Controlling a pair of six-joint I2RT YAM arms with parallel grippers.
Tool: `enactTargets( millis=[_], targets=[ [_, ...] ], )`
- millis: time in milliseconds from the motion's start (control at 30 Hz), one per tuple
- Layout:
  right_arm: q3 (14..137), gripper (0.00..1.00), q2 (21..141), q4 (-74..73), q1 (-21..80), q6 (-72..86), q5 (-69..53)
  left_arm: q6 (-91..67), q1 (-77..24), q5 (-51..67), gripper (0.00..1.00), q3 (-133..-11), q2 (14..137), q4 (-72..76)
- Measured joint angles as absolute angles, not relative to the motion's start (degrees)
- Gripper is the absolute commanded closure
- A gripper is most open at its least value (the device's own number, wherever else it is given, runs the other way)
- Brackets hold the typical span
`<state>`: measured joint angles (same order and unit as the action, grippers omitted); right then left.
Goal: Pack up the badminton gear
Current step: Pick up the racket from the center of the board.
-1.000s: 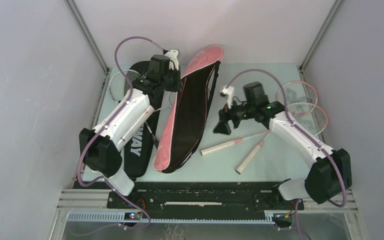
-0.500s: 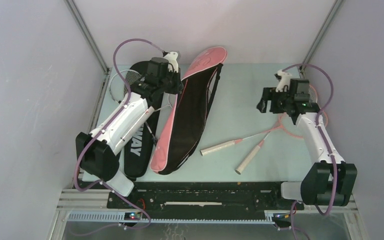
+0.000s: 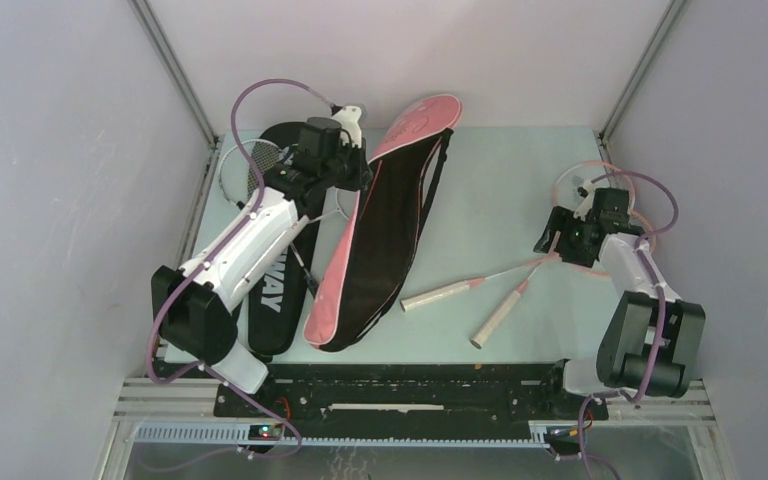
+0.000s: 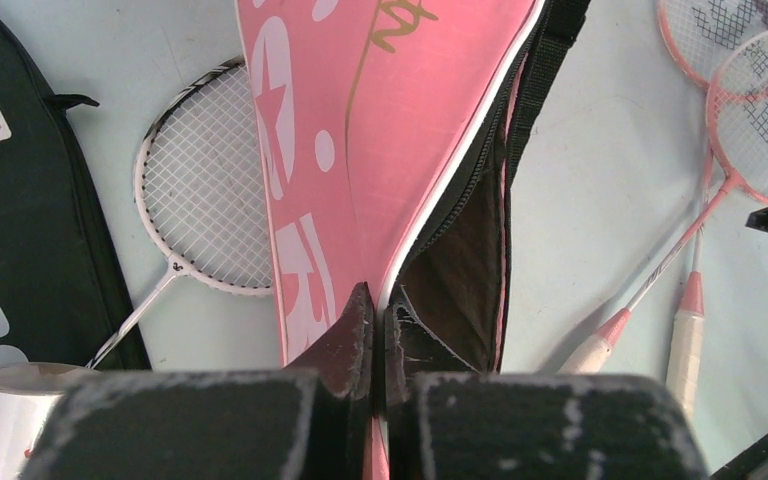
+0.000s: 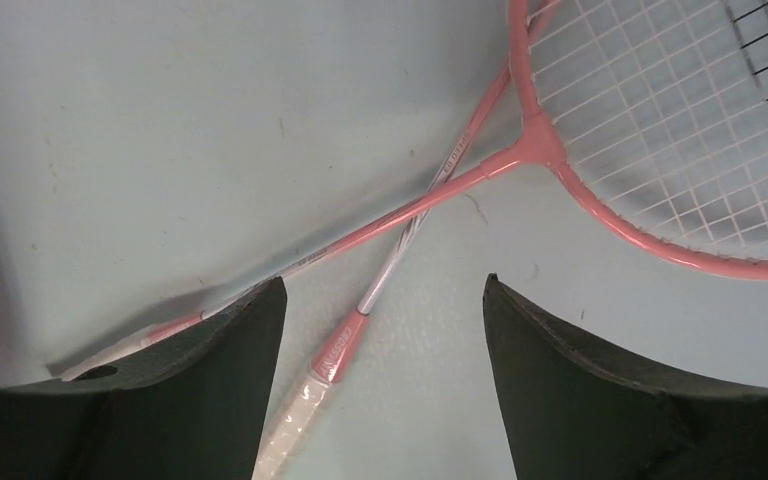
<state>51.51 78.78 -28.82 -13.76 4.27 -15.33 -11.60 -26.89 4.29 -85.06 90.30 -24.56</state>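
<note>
The pink rackets point(image 5: 538, 150) lie on the right side of the table point(image 5: 160, 120) with their thin shafts crossed, one handle end almost against the pink cover point(image 4: 410, 120) in the middle. The right gripper point(image 5: 382, 300) hangs just above the crossing, its fingers wide apart and nothing between them. The left gripper point(image 4: 373, 318) is pressed together on the edge of the pink cover's flap and holds the mouth open, so the dark inside shows. The step in hand seems to be picking up one racket. To do it well, I think the right gripper should come down on one shaft only, a little away from the crossing, so that the second racket is not caught too. The shaft is thin and smooth and may slip or turn, so a grip nearer the handle is probably safer. The left gripper should not release the flap, because the racket must enter there.
</note>
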Motion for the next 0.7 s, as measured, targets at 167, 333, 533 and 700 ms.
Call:
enactTargets(
  millis=[167, 333, 533, 700],
  targets=[
    [51.7, 0.23, 84.9, -28.3, -14.8, 5.1, -15.6, -11.6, -27.1, 4.3, 1.0, -85.1, 90.3, -24.6],
    [52.9, 0.27, 92.0, -28.4, -17.9, 6.2, -16.5, -11.6, -27.1, 4.3, 1.0, -85.1, 90.3, -24.6],
    [55.2, 0.3, 95.9, -27.5, -19.4, 8.1, -18.3, -11.6, -27.3, 4.3, 1.0, -85.1, 90.3, -24.6],
    [58.0, 0.37, 99.1, -26.8, -19.6, 9.8, -20.5, -11.5, -27.6, 4.3, 1.0, -85.1, 90.3, -24.6]
  ],
)
